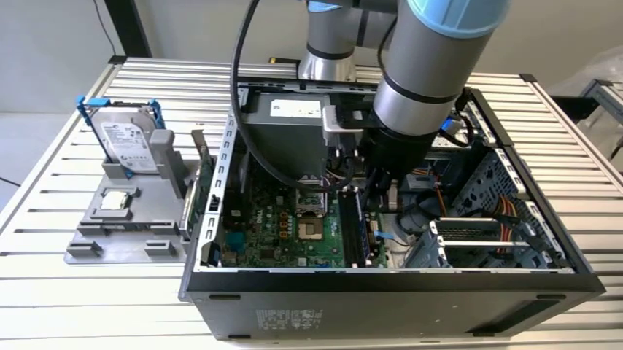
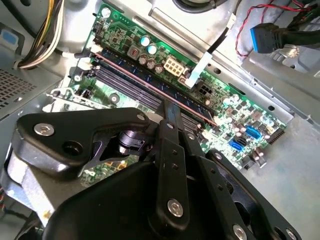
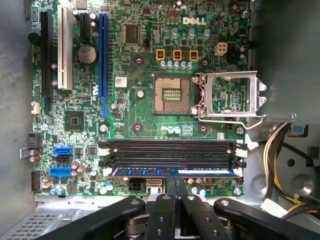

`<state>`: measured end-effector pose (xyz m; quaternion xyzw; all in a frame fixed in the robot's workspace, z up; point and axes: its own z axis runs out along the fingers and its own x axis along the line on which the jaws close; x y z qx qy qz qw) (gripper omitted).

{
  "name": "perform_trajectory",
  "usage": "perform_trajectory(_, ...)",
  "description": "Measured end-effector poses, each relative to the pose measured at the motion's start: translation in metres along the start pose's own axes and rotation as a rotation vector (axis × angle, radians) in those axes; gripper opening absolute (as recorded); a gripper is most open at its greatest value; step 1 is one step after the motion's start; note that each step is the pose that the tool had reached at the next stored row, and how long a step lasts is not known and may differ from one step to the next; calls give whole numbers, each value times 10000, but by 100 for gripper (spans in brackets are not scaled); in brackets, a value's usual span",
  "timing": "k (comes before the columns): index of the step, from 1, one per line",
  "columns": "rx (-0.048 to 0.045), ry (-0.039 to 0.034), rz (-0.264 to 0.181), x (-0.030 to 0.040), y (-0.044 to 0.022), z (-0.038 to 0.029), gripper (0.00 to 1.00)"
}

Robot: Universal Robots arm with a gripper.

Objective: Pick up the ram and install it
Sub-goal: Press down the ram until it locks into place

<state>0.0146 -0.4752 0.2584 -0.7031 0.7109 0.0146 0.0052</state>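
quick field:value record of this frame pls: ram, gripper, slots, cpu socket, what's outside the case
ram: long dark stick standing in a memory slot at the motherboard's edge; whether fully seated cannot be told
gripper: down inside the open computer case, fingers together right above the ram's middle
other memory slots: black slots beside the ram, no sticks in them
cpu socket: bare, its metal retention frame swung open
outside case: hard drive in a blue frame upright on a grey holder, at the exterior view's left
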Motion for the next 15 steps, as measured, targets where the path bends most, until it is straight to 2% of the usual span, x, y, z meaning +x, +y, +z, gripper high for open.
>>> perform_trajectory(8,0,0,1,-2,1,-67,0)
perform_trajectory(15,0,0,1,-2,1,-84,0)
